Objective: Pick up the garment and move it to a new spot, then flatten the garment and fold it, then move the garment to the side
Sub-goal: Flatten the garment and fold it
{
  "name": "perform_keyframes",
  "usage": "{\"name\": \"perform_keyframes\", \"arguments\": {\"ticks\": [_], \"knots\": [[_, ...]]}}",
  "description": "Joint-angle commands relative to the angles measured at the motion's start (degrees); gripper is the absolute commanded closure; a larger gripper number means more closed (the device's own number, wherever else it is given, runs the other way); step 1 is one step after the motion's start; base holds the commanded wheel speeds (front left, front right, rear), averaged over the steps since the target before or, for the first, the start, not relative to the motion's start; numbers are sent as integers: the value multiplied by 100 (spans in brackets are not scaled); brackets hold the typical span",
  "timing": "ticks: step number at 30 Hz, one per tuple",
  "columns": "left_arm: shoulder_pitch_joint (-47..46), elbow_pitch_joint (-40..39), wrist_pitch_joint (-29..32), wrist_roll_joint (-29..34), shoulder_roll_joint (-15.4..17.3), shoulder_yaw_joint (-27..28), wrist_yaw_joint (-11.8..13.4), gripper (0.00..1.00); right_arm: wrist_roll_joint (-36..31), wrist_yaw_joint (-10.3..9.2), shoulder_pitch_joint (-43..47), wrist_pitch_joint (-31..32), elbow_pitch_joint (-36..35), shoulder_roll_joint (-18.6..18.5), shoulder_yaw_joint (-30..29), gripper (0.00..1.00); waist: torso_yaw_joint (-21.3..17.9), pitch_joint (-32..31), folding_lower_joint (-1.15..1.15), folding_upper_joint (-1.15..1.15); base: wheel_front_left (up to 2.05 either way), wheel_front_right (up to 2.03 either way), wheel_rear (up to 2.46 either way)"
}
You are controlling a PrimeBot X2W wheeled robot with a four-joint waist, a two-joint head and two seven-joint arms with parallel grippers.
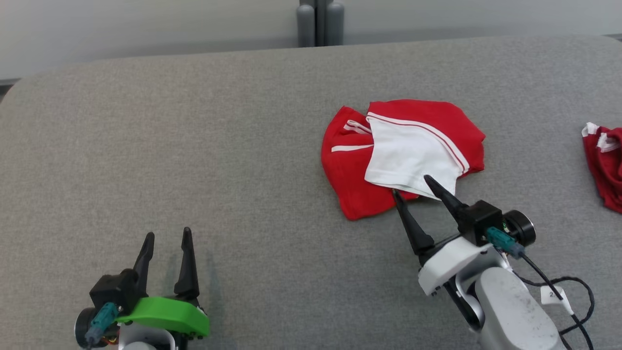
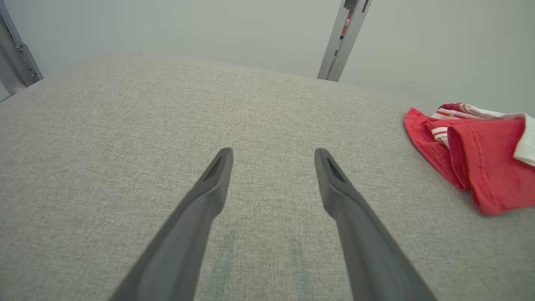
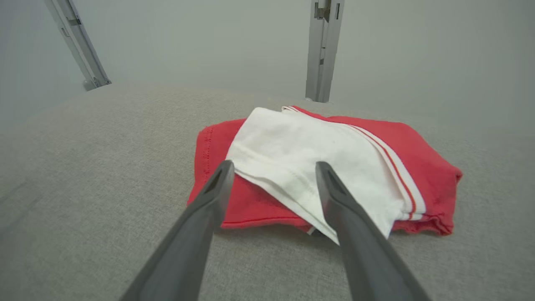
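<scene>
Right gripper [image 1: 410, 184]: fingers apart, nothing held, tips at the 6 o'clock edge of the garment [image 1: 408, 146], one over its white panel; contact not discernible. Garment: red and white, loosely folded, on the grey fabric surface [image 1: 194, 146], toward 2 o'clock from head-view centre. Left gripper [image 1: 168, 232]: fingers apart, empty, at 7 o'clock, well apart from the garment. Second red cloth [image 1: 605, 165] at the 3 o'clock edge.

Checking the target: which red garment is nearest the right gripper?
The white-panelled garment just ahead of the right gripper; the other garment lies far off at the right edge.
</scene>
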Motion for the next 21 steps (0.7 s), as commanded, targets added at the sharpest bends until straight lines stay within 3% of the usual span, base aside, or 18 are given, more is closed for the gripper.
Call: {"name": "perform_keyframes", "arguments": {"ticks": [1,12,21], "knots": [[-143,21,0,-29,12,-62,-25,0,-63,-11,-168,-4,111,-28,50,0,260,305,0,0,0,0,0],[-458,83,0,-180,13,-200,-23,0,-224,-11,-849,-4,676,-26,-43,0,664,790,0,0,0,0,0],[-612,60,0,-225,12,-228,-23,0,-167,-11,-892,-4,659,-28,-233,0,687,900,0,0,0,0,0]]}}
